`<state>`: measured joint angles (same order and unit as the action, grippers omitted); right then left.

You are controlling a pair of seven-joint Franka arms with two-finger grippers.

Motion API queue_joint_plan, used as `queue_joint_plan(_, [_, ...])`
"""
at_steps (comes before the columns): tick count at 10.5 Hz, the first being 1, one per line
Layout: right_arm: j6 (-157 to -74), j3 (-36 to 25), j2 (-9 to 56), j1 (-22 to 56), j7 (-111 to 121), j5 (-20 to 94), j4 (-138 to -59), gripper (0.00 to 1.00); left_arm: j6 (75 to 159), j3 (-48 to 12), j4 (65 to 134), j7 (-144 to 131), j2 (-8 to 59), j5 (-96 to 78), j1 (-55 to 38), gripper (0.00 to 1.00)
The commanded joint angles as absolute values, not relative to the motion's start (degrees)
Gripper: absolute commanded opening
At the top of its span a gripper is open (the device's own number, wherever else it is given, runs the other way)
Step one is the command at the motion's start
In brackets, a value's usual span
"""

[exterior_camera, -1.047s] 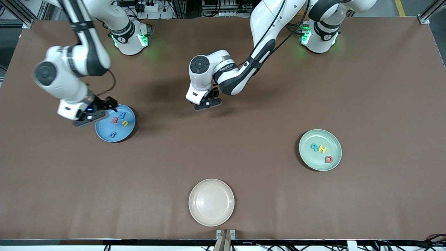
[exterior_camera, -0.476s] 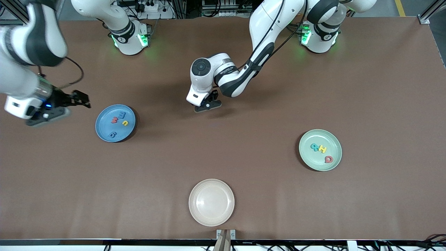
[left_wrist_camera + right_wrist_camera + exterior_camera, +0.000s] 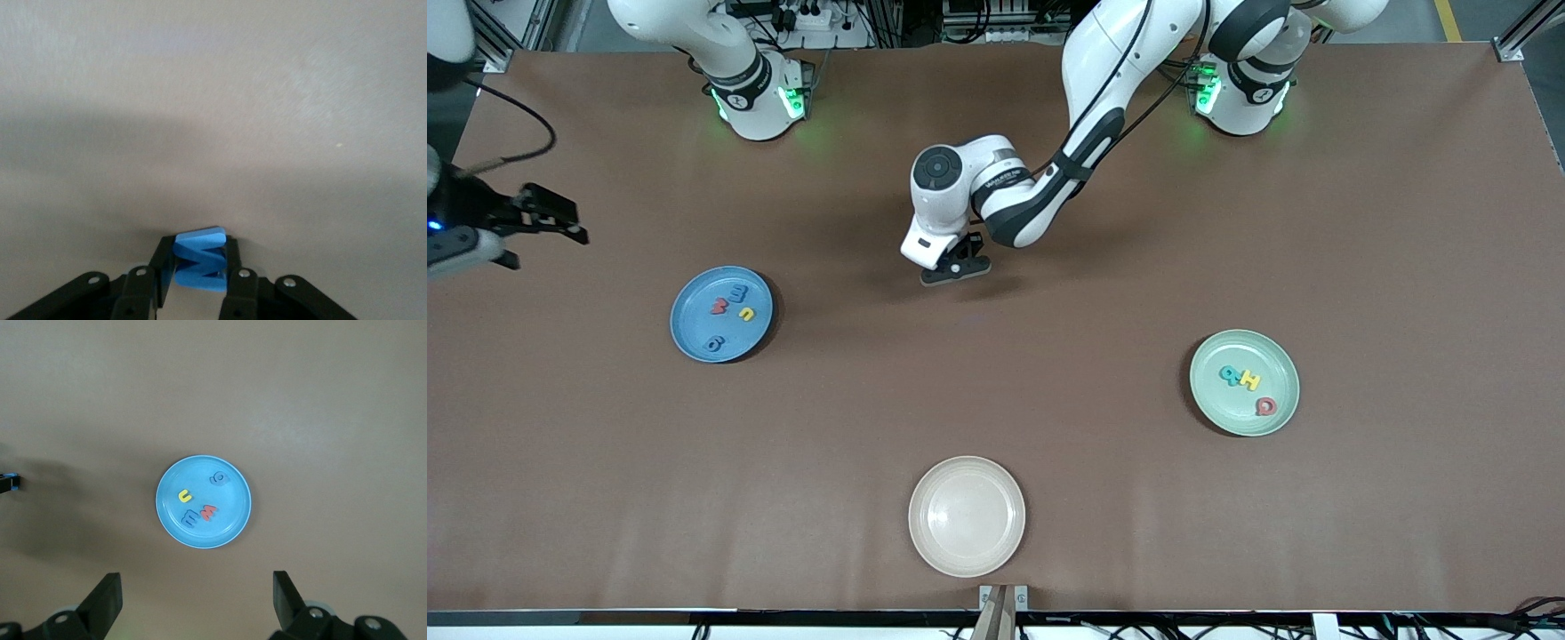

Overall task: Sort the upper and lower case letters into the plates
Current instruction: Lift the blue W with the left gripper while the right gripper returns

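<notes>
Only partly visible, blue letter point(image 3: 199, 259) pinched in left tool point(image 3: 198, 280); right tool point(image 3: 193, 600) wide, its fingertips in view.

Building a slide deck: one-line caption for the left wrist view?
Left gripper pinches a blue letter between its fingers, low over the bare brown table.

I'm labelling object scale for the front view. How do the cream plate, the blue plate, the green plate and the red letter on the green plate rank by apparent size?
1. cream plate, slightly the largest, though nearest the camera.
2. blue plate and green plate: alike, no ranking.
3. red letter, far smaller.
</notes>
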<state>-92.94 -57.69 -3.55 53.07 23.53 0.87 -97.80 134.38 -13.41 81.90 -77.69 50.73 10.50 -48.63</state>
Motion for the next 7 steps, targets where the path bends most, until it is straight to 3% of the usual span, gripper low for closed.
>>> queue_joint_plan(1, [-89.21, -56.61, -3.6, 52.38, 23.12, 0.18, -92.91, 1.0, 133.95, -12.83, 81.21, -77.26, 48.45, 13.27, -46.68, 0.0])
queue_joint_plan(5, [-86.75, -56.6, -3.16, 52.65, 21.46, -0.7, -89.13, 1.0, 119.3, -13.8, 83.4, -67.79, 35.89, 12.92, -36.5, 0.0])
queue_joint_plan(7, [-84.75, -56.6, -3.08, 52.64, 21.18, -1.4, -88.24, 1.0, 114.89, -17.73, 84.64, -58.24, 32.09, 12.92, -26.95, 0.0])
